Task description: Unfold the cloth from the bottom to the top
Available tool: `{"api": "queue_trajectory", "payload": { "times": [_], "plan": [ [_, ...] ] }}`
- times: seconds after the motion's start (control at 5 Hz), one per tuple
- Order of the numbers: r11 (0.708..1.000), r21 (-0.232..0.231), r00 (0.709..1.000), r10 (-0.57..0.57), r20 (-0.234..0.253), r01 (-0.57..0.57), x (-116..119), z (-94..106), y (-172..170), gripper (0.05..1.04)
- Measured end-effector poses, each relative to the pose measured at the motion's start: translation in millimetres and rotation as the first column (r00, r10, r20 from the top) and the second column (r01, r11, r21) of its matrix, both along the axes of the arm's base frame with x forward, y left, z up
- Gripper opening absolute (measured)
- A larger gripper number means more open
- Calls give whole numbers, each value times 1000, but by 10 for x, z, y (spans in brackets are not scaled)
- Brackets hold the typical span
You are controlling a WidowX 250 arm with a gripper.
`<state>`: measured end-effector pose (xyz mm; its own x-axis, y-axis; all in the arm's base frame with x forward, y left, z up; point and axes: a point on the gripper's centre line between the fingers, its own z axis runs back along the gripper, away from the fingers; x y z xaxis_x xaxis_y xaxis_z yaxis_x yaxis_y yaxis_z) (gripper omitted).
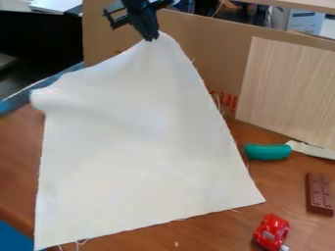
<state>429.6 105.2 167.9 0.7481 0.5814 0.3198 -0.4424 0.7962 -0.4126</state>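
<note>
The black gripper (151, 37) hangs at the top of the view, its fingertips shut on the upper corner of the white cloth (144, 142). From that raised corner the cloth slopes down and spreads over the wooden table. Its lower edge lies near the front of the table, with loose threads along it. The upper left part of the cloth is rounded over, and what lies beneath it is hidden.
Right of the cloth are a knife with a green handle (268, 152), a brown chocolate bar (319, 193) and a red toy car (272, 232). A cardboard wall (209, 54) and a light wooden board (288, 88) stand behind the table (216, 225).
</note>
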Motion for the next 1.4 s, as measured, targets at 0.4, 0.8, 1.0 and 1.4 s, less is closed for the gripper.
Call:
{"api": "queue_trajectory", "payload": {
  "times": [0.4, 0.8, 1.0, 1.4],
  "plan": [
    [997, 44, 997, -64, 49, 62, 134, -30, -130, 198],
    [994, 28, 993, -107, 53, 105, 34, -136, -212, 785],
    [988, 8, 983, -152, 106, 152, -29, 63, -266, 982],
    [979, 48, 973, -200, 113, 196, -538, 557, -132, 1001]
  ]
}}
